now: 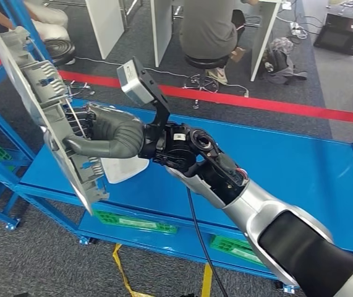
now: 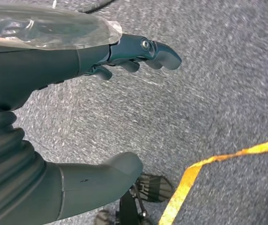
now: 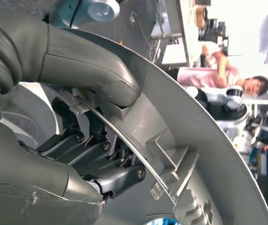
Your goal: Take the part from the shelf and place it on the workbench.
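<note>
Gripping the grey part (image 1: 48, 105), your right hand (image 1: 106, 133) has its fingers wrapped round a rib, holding it aloft and tilted above the blue workbench (image 1: 295, 167). The bench lies below and right; your left hand (image 2: 89, 112) hangs with fingers apart, holding nothing.

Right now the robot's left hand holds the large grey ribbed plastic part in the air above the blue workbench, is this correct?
Not quite: the right hand holds the large grey ribbed plastic part, not the left. The head view shows the right arm reaching in to grip it above the blue workbench. The left hand hangs over grey carpet, fingers apart, holding nothing.
</note>
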You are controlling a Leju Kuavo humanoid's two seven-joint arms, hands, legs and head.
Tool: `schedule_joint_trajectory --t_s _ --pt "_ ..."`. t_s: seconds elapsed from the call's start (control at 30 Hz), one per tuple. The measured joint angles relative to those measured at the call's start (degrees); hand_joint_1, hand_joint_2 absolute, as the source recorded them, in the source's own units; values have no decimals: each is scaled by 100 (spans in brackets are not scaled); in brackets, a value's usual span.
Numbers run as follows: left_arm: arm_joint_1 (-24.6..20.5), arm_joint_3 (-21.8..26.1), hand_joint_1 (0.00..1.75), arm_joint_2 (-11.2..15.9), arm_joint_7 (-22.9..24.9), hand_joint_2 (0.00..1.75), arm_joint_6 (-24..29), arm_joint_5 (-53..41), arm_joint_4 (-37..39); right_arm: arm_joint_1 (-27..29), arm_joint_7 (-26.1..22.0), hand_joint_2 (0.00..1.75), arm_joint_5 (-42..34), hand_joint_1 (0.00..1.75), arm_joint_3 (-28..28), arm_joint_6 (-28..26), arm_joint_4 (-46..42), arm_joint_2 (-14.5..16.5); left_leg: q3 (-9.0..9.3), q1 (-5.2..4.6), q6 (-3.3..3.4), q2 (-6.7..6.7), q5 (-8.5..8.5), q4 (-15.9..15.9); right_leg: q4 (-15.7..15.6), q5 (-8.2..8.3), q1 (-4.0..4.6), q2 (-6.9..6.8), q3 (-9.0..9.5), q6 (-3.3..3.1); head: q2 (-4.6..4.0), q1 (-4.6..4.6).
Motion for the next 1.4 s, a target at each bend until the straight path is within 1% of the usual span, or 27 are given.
schedule_joint_trajectory --t_s 0.07,0.1,0.13,0.2,0.27,0.33,0.37,0.4,0.43,0.47,0.53,0.6,0.7,0.73,0.77,0.83,0.9,0.93,0.97,1.0,1.07,1.13,1.2,1.27,1.3,1.33,1.4 --pt "-6 0 0 -6 1 175 0 -1 0 -18 -4 175 -1 175 -1 4 0 1 -6 -8 -25 -110 9 9 -768 311 1 193 344 -68 0 8" --pt "-8 0 0 -8 1 175 0 -2 0 -26 -8 175 -1 175 -1 8 2 1 -21 2 -52 -156 21 9 -961 356 8 257 427 -86 0 8" --pt "-5 0 0 -11 2 175 0 -4 0 -32 -14 175 0 175 0 14 4 2 -37 16 -87 -203 38 2 -1027 339 18 265 454 -94 0 10" --pt "15 0 0 -6 3 175 0 -16 1 -43 -21 175 1 175 2 23 8 17 -62 34 -155 -255 57 -10 -1095 372 10 170 509 -122 0 30" --pt "22 0 0 8 4 175 0 -25 2 -55 -26 175 0 175 2 26 8 44 -190 19 -204 -64 -111 243 -1168 427 -27 55 561 -168 0 -17" --pt "7 0 0 24 4 175 0 -26 2 -61 -28 175 3 175 1 25 19 56 -543 24 -256 207 -486 981 -1188 446 -33 -69 555 -188 0 -108" --pt "6 0 0 25 4 175 0 -28 2 -59 -29 175 4 175 1 25 28 56 -740 36 -286 273 -643 1388 -1187 444 -31 -136 549 -190 0 -146" --pt "10 0 0 25 4 175 0 -32 2 -53 -28 175 6 175 4 25 40 56 -866 53 -314 309 -710 1648 -1185 439 -30 -200 545 -189 0 -176" --pt "16 0 0 25 4 175 0 -36 2 -49 -29 175 7 175 7 26 49 56 -882 72 -336 332 -669 1685 -1182 433 -30 -261 544 -184 0 -199" --pt "19 0 0 27 4 175 0 -39 2 -47 -30 175 7 175 10 26 55 57 -771 91 -354 361 -530 1473 -1175 423 -34 -317 546 -171 0 -218" --pt "12 0 0 35 4 175 0 -41 2 -58 -33 175 7 175 13 26 59 61 -325 101 -382 531 -181 638 -1135 376 -27 -417 546 -116 0 -249" --pt "1 0 0 37 3 175 0 -42 2 -77 -36 175 8 175 9 21 59 68 -57 84 -329 637 -27 104 -1089 318 11 -498 541 -48 0 -255" --pt "9 0 0 32 2 175 0 -49 2 -83 -41 175 7 175 10 17 60 77 -56 72 -189 509 -45 69 -1073 258 26 -584 559 25 0 -183" --pt "12 0 0 33 2 175 0 -50 2 -83 -43 175 6 175 12 17 60 77 -54 73 -152 462 -46 69 -1001 189 9 -531 537 52 0 -156" --pt "11 0 0 36 2 175 0 -50 2 -85 -46 175 5 175 12 17 60 78 -49 74 -115 418 -44 65 -819 62 -9 -438 464 74 0 -133" --pt "2 0 0 43 2 175 0 -50 1 -82 -55 175 2 175 9 18 62 77 -44 65 -64 340 -43 62 -84 -319 -21 -202 136 90 0 -68" --pt "1 0 0 43 2 175 0 -50 1 -59 -59 175 2 175 7 16 72 73 -43 40 -41 250 -45 62 678 -574 -15 -114 -244 75 0 -2" --pt "4 0 0 42 3 175 0 -52 2 -43 -59 175 2 175 7 12 77 71 -40 27 -37 198 -45 63 794 -547 -10 -98 -324 56 0 24" --pt "5 0 0 39 3 175 0 -55 2 -31 -59 175 2 175 7 5 79 69 -36 16 -37 144 -45 64 663 -409 -6 -83 -290 30 0 43" --pt "5 0 0 38 4 175 0 -58 2 -25 -58 175 2 175 5 -4 80 69 -28 10 -38 94 -44 64 357 -208 -2 -55 -168 -1 0 58" --pt "-4 0 0 34 8 175 0 -64 2 -23 -56 175 8 175 1 -26 79 68 -27 5 -54 2 -36 70 -488 180 -2 152 198 -56 0 75" --pt "-18 0 0 35 16 175 0 -73 1 -18 -55 175 14 175 -4 -46 79 65 -55 14 -107 -78 -9 66 -943 328 4 312 392 -69 0 62" --pt "-20 0 0 37 22 175 -2 -81 1 -13 -53 175 15 175 -5 -59 78 62 -76 33 -186 -165 34 37 -993 348 24 251 417 -93 0 49" --pt "-16 0 0 32 25 175 -4 -85 3 -18 -51 175 14 175 -4 -61 73 62 -147 38 -242 -77 -43 155 -1056 402 14 133 467 -159 0 18" --pt "-23 0 0 33 25 175 -5 -85 3 -20 -53 175 13 175 -4 -61 71 62 -259 32 -265 30 -180 384 -1086 428 2 63 489 -185 0 -20" --pt "-32 0 0 32 26 175 -5 -85 3 -17 -54 175 13 175 -4 -61 70 62 -428 28 -282 162 -373 744 -1100 442 3 -8 491 -200 0 -67" --pt "-44 0 0 31 26 175 -4 -86 3 2 -55 175 13 175 -4 -62 72 62 -803 25 -317 293 -711 1538 -1101 447 14 -149 473 -211 0 -146"
